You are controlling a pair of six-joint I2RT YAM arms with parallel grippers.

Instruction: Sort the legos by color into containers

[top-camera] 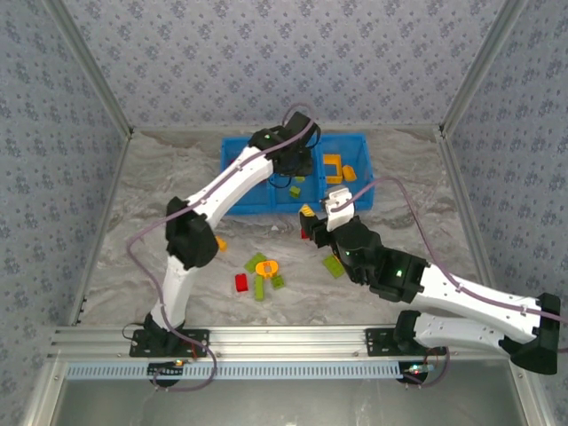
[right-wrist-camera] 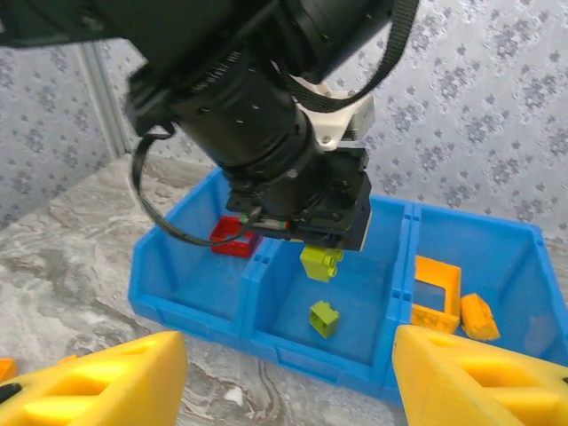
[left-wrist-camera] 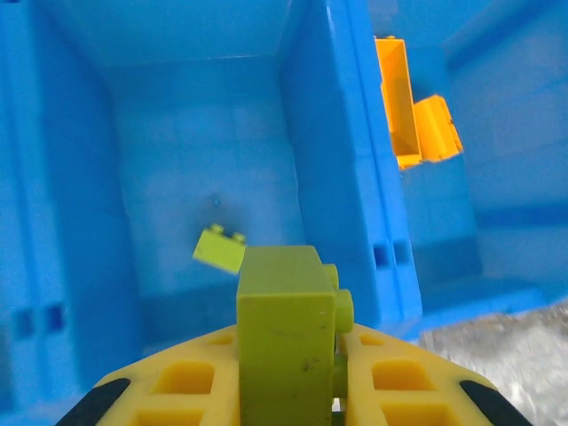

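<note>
Above the blue bin (right-wrist-camera: 182,297), left gripper (left-wrist-camera: 288,382) pinches a lime brick (left-wrist-camera: 282,311) — right gripper (right-wrist-camera: 284,364) gapes wide, empty.

**Setting: a robotics laboratory test cell.** We found three sides closed by flat panels of grey-blue floral-patterned wall covering (top-camera: 266,53), joined at bare silver aluminium corner posts (top-camera: 89,67). The grey marble-patterned tabletop (top-camera: 151,177) ended at a slotted silver aluminium rail (top-camera: 284,342). To this rail we saw bolted a white-and-black jointed left robot arm (top-camera: 226,186) and its matching right robot arm (top-camera: 470,293). Thin purple cables (top-camera: 131,248) trailed loosely beside them.
</note>
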